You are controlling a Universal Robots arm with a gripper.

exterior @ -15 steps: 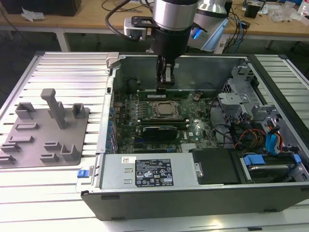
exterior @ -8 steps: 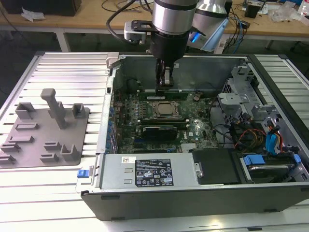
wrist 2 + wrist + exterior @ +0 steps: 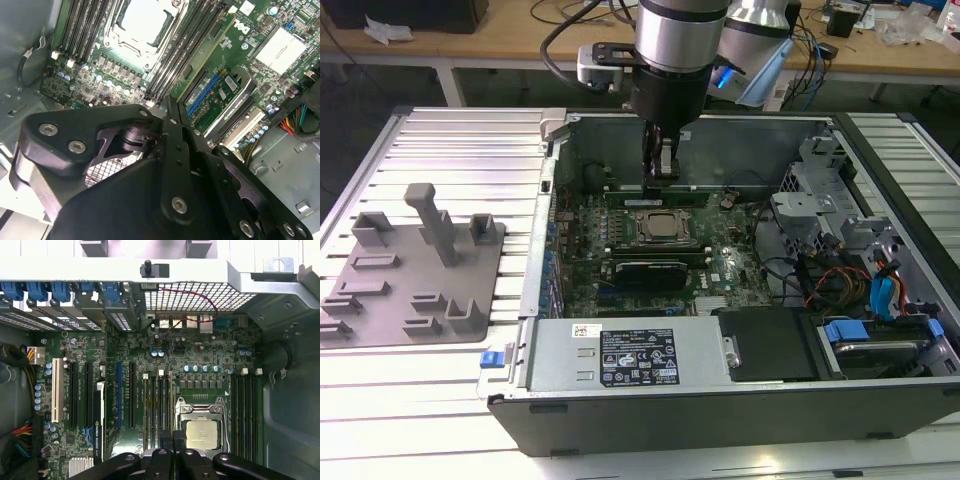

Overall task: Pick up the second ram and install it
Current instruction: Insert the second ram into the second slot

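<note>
The second ram (image 3: 655,198), a long green stick, lies level just beyond the CPU socket (image 3: 663,228) inside the open computer case (image 3: 740,425). Whether it sits in a slot is unclear. The jaws are drawn together on its upper edge at mid-length, and both wrist views show no gap between them. The gripper (image 3: 661,182) points straight down from the upright arm (image 3: 672,45).
</note>
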